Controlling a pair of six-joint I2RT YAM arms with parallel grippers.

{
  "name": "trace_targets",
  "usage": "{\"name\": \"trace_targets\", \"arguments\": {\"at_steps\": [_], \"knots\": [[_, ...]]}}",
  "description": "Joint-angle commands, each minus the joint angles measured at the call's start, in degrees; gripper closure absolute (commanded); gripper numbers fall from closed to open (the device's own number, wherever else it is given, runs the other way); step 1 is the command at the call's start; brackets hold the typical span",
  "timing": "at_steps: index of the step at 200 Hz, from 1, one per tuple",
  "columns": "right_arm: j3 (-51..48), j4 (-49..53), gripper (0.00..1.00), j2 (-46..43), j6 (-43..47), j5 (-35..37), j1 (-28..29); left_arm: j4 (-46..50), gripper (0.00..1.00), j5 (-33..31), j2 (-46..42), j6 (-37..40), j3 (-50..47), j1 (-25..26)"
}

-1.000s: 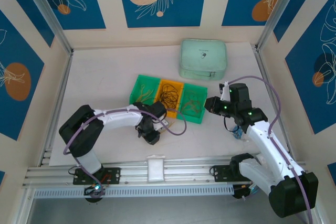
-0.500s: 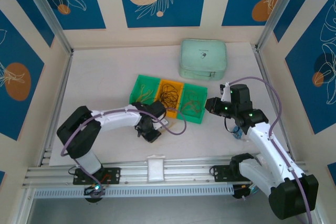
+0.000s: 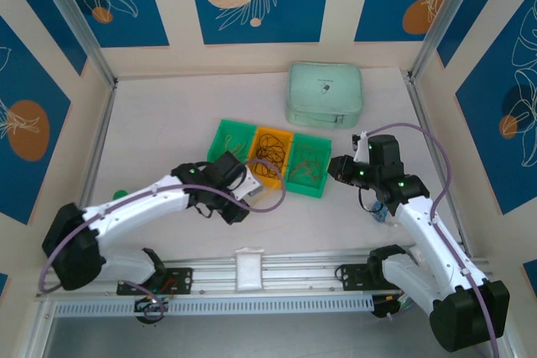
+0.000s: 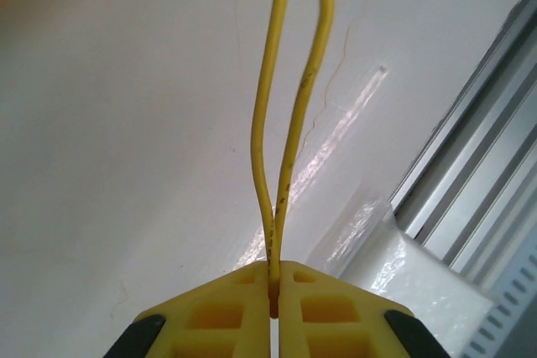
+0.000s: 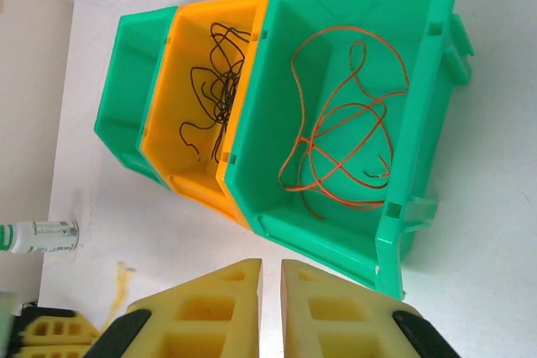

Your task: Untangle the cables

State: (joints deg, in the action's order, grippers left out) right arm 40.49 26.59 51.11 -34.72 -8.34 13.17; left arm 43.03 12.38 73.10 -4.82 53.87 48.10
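Since a second ago the left arm has unfolded. Its elbow has swung low and out to the left, so the forearm now reaches in long. The left end effector (image 3: 237,210) has stayed close to where it was, just on the near side of the bins. It is clenched on a yellow cable (image 4: 273,239), pinched as a doubled strand right at the fingertips. The two strands run straight away from the end effector, parting slightly as they go, over bare tabletop (image 4: 126,123). The aluminium rail (image 4: 470,165) lies off to its right.

My reading is that one yellow cable has been caught and is being drawn clear of its bunch, so the separating step is under way rather than finished. Where the far end of the cable lies is out of frame.

Beyond that end effector sit the three bins. The left green bin (image 3: 216,142) seems to hold thin yellowish loops (image 3: 231,153), too small to make out well. The orange bin (image 5: 197,190) holds black cables (image 5: 220,94), kinked and knotted into one dense clump. The right green bin (image 5: 419,64) holds a red-orange cable (image 5: 323,132), hair-thin and lying in loose overlapping rings.

The right arm has not moved. The right end effector (image 5: 270,270) hangs just short of the right green bin's near wall, its pads almost together and gripping nothing.
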Motion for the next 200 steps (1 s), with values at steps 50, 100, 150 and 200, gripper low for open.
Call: {"name": "trace_targets", "arguments": {"at_steps": [50,100,150,200], "knots": [[2.87,-0.87,0.85,3.19,-1.10,1.34,4.69,1.80,0.87,-2.23,-13.58,-8.31,-0.96,-15.74],[4.88,-1.46,0.85,5.47,-1.16,2.08,7.78,0.31,0.86,-0.35,-7.84,-6.80,2.03,-21.33],[8.36,1.63,0.85,9.68,3.16,2.90,14.69,-4.74,0.86,3.18,-5.39,-8.93,2.35,-21.64],[13.92,2.78,0.83,20.20,15.80,0.59,25.48,-12.17,0.68,5.74,-11.74,-14.04,-2.67,-21.73]]}}
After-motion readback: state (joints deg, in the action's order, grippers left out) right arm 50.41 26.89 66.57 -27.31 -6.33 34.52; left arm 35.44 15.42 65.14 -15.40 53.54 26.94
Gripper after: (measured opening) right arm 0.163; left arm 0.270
